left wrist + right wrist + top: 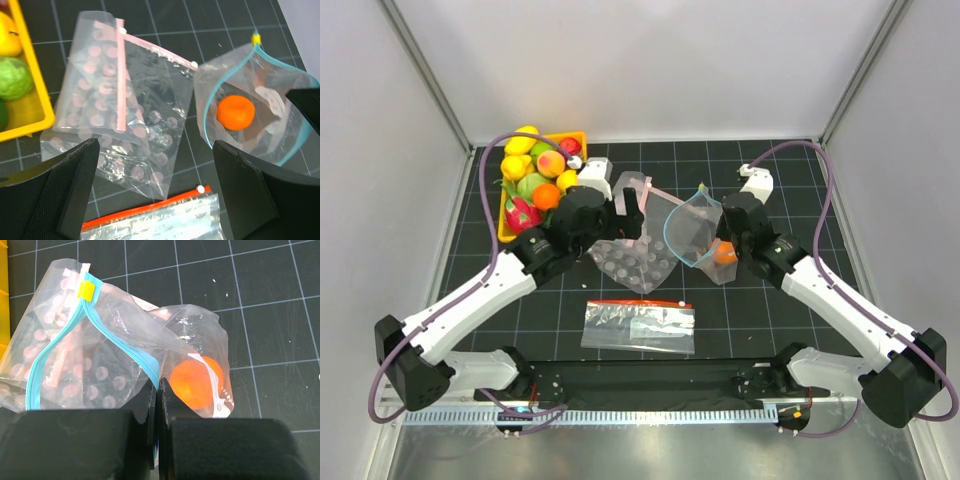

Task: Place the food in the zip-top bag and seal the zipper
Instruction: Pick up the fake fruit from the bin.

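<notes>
The clear zip-top bag [692,232] with a teal zipper [672,217] stands open right of centre, mouth facing left. An orange fruit [725,254] lies inside it; it shows in the left wrist view [235,112] and the right wrist view [192,382]. My right gripper [158,390] is shut on the bag's teal zipper [145,360] at its rim. A yellow slider [85,290] sits at the zipper's end. My left gripper [155,192] is open and empty, just left of the bag's mouth [260,100], above the dotted bag.
A dotted clear bag with a pink strip [635,255] lies under my left gripper. A flat bag with a red-orange strip [638,325] lies nearer the front. A yellow tray [506,232] of several fruits stands at the back left.
</notes>
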Action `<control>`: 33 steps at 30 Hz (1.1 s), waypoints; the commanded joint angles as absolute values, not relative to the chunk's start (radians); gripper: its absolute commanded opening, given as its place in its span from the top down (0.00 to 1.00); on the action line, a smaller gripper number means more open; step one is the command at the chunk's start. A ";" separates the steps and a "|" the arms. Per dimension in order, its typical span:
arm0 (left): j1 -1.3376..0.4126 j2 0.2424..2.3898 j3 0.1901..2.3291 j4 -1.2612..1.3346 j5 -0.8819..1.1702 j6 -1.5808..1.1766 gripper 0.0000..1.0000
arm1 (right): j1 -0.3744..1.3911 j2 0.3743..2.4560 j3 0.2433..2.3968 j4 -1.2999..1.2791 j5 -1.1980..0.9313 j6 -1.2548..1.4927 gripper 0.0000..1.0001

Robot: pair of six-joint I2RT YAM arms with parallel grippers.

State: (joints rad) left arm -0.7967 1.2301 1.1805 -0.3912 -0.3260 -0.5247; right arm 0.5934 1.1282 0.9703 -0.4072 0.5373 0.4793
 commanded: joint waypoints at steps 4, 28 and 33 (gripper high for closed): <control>-0.727 1.219 1.129 -0.342 -0.433 -0.632 0.00 | 0.591 1.120 0.977 -0.365 0.528 0.485 0.99; -0.387 1.528 1.160 -0.400 -0.559 -0.638 0.00 | 0.591 1.111 0.966 -0.353 0.488 0.486 0.99; -0.342 1.641 1.204 -0.419 -0.514 -0.630 0.00 | 0.591 1.112 0.965 -0.351 0.485 0.488 0.99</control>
State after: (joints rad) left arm -0.3664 1.6001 1.1488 -0.4210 -0.5419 -0.6445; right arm 0.5934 1.1275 0.9668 -0.3958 0.4892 0.4789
